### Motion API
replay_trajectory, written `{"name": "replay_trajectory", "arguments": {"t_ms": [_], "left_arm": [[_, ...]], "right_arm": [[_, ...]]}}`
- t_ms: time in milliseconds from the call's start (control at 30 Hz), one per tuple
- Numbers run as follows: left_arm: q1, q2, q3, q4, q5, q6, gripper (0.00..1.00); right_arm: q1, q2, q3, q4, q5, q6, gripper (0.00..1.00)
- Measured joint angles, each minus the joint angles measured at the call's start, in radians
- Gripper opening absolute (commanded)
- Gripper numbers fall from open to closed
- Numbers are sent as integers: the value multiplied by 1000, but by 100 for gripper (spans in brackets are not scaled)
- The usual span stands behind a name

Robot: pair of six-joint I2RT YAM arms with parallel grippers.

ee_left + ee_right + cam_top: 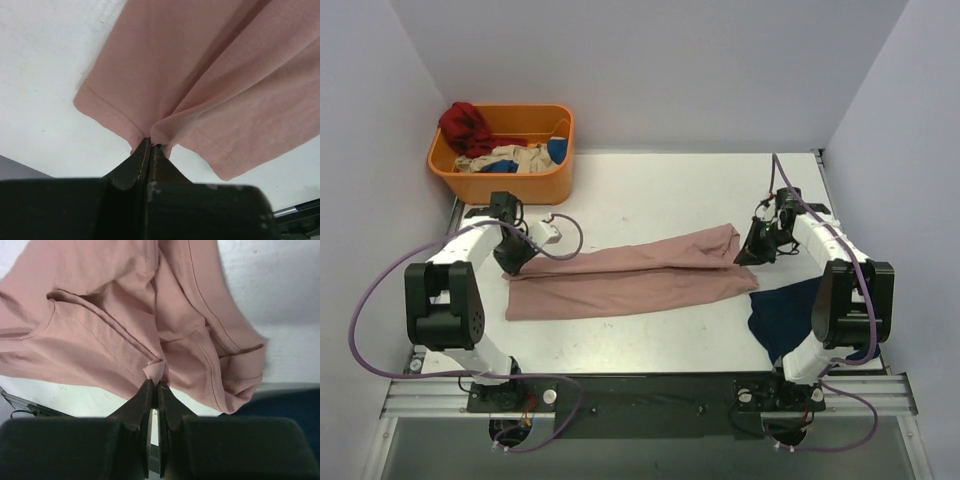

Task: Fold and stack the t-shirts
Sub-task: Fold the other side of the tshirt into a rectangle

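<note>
From above, you have the pink t-shirt (640, 275) drawn into a long band across the table (650, 190). The left gripper (512, 262) is at its left end and the right gripper (752, 255) at its right end. The navy t-shirt (782, 315) lies flat just beside the pink shirt's right end, on the near side and partly under your right arm. An orange basket (505, 155) of other clothes sits well beyond the left end.

In the left wrist view, the jaws are clenched on a small bunched pinch of the pink hem. With so little cloth in the bite, a sharp pull could slip it out.

In the right wrist view, the jaws are clamped on a small fold of pink cloth, with loose layers sagging around it. If you lift or swing unevenly, those layers may fall open and spoil the fold. Carry that end low and it may snag the navy shirt.
</note>
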Motion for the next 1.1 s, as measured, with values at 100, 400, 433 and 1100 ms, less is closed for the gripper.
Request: {"name": "replay_trajectory", "arguments": {"t_ms": [100,400,433,1100], "left_arm": [[0,0,-35,-4,-2,21,0],[0,2,-44,-79,-13,74,36],[0,3,-26,-111,-11,80,39],[4,23,134,-437,-125,117,91]], "right_arm": [[0,-2,-38,5,-5,4,0],[13,5,-63,11,-25,23,33],[14,5,-64,10,-21,26,37],[331,88,297,-2,165,-72,58]]}}
